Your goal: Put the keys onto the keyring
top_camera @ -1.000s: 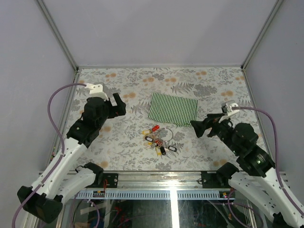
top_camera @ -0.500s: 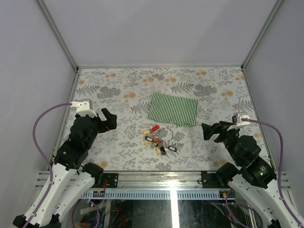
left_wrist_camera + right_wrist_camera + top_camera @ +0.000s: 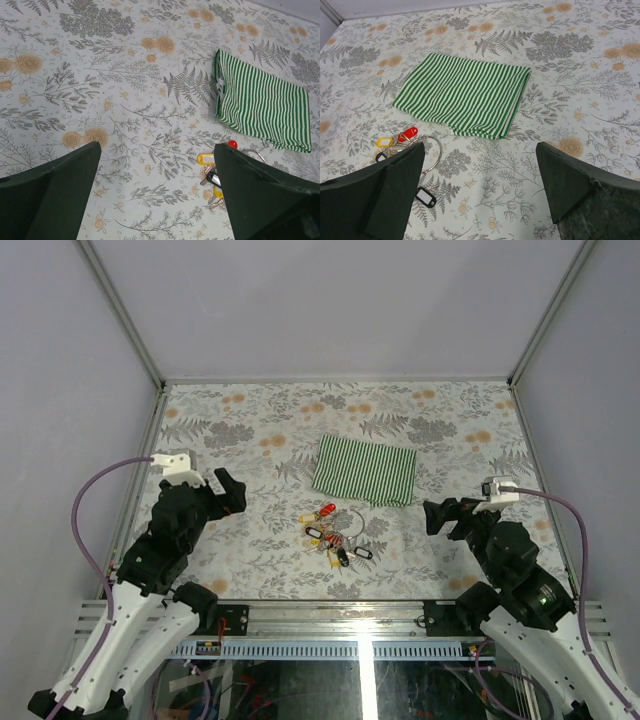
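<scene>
The keyring point(image 3: 351, 522), a thin silver wire ring point(image 3: 440, 149), lies mid-table among a bunch of tagged keys point(image 3: 330, 535). A red-tagged key point(image 3: 407, 133) and a yellow tag point(image 3: 385, 142) lie at its far side, and a black-tagged key point(image 3: 425, 197) just near of it. I cannot tell which keys are threaded on the ring. My left gripper point(image 3: 226, 491) hangs open left of the bunch, nothing between its fingers point(image 3: 50, 195). My right gripper point(image 3: 440, 515) is open to the right, its left finger point(image 3: 370, 200) hiding part of the bunch.
A folded green-and-white striped cloth point(image 3: 365, 470) lies just beyond the keys, also in the left wrist view point(image 3: 262, 107) and right wrist view point(image 3: 465, 92). The floral tablecloth point(image 3: 250, 420) is bounded by walls at the left, right and back.
Both arms have drawn back toward the near edge, away from the keys, then nearly stopped. Both grippers stayed open; the keys and ring have not moved.
</scene>
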`<state>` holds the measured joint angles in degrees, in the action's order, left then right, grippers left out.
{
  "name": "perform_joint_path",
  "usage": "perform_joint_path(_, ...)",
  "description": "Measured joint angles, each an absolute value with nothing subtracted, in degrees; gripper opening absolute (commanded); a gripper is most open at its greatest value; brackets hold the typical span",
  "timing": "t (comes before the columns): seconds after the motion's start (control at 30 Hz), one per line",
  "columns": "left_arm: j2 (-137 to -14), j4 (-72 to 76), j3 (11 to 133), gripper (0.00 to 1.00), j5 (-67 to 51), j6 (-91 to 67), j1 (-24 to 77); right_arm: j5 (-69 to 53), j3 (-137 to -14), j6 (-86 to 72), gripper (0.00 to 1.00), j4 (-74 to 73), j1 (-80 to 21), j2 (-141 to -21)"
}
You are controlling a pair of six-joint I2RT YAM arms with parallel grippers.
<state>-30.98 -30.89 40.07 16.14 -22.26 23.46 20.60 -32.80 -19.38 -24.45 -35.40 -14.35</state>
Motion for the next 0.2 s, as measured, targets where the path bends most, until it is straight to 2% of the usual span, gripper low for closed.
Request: perform_joint_path(0.2, -29.3, -30.9, 39.6, 1.0, 16.1, -22.3, 23.5, 20.6, -32.4, -19.2, 0.99, -23.9, -35.4, -15.8)
